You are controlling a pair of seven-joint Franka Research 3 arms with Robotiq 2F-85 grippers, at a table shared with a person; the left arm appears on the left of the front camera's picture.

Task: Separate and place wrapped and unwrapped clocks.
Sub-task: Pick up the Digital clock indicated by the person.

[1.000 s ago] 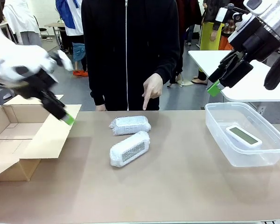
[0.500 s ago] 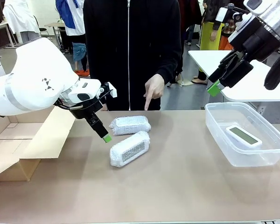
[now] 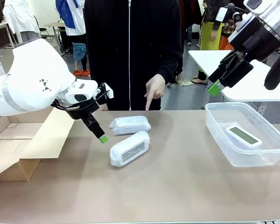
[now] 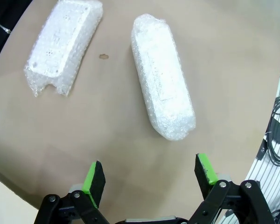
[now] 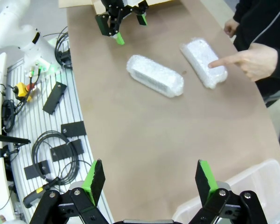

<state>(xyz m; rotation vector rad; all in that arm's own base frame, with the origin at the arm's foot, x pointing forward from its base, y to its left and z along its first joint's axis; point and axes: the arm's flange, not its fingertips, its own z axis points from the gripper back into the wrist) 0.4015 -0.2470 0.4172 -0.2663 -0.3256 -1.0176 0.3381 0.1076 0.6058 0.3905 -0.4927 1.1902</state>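
Wrist view shows my empty, wide-open left hand (image 4: 149,173) facing two wrapped clocks (image 4: 163,77); front view adds the bare clock (image 3: 243,136). It backed off slightly; right hand (image 5: 149,177) open, empty.

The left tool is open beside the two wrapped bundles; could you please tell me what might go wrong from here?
1. The person's hand points at the far bundle, fingertip close to it; reaching for that one, the left tool could meet the finger.
2. The near bundle lies close by, so an open finger of the tool might knock it.
3. Bubble wrap is soft and may slip in a grip.
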